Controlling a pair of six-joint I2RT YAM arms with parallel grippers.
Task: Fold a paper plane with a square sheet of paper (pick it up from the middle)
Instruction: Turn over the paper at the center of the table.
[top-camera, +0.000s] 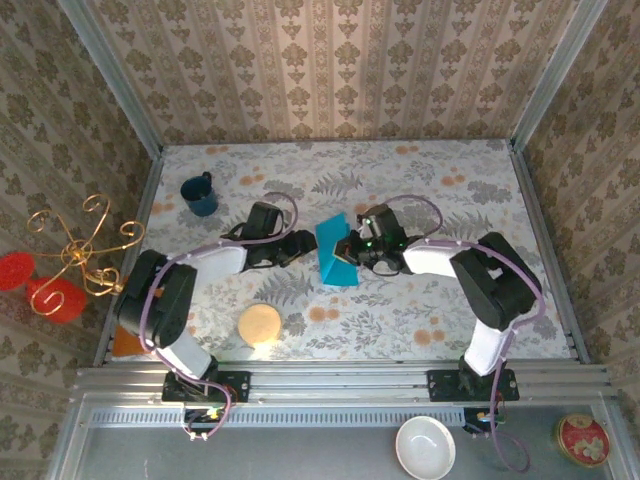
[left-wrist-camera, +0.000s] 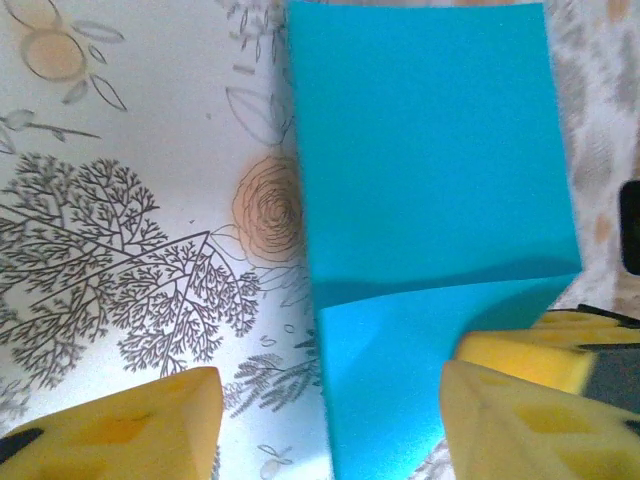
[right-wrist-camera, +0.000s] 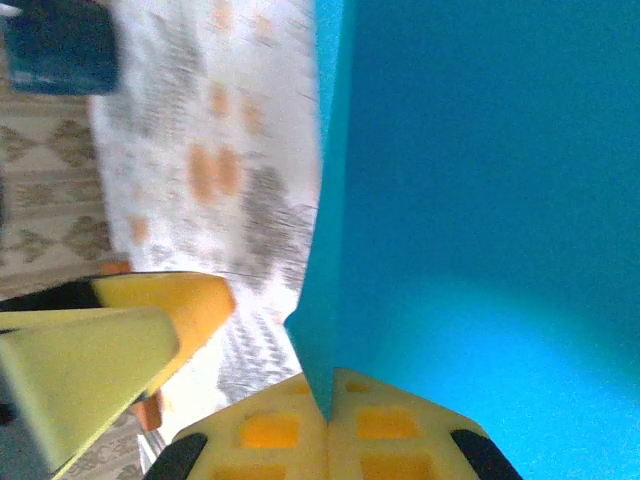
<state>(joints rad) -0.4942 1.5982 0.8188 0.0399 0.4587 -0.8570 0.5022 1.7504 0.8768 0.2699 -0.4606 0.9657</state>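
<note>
The square sheet of paper sits at the middle of the tabletop, between the two grippers. It does not lie flat: a bend runs across it, so one part rises off the flowered surface while the rest slopes down to it. The right gripper accounts for that shape. Its jaws are pressed together with the sheet's edge pinched between the pads, and I judge that this pinch is what lifts that side. The left gripper faces it from the left with its jaws standing well apart. One finger is over bare tabletop and the other is at the paper's side, and they clamp nothing. In the left wrist view a second yellow finger lies just beside that one, and it probably belongs to the right gripper. This split of work makes sense: one gripper anchors and raises an edge, leaving the other free to take or press the opposite part, so the fold can be laid over cleanly. The sheet has no pointed dart outline yet, so the folding looks to be at an early stage. The paper is thin, so the raised flap could buckle or slip if the open jaws close off-line. The dark blue mug stands well apart at the far left, and a round tan disc lies near the left arm's base, both clear of the work.
</note>
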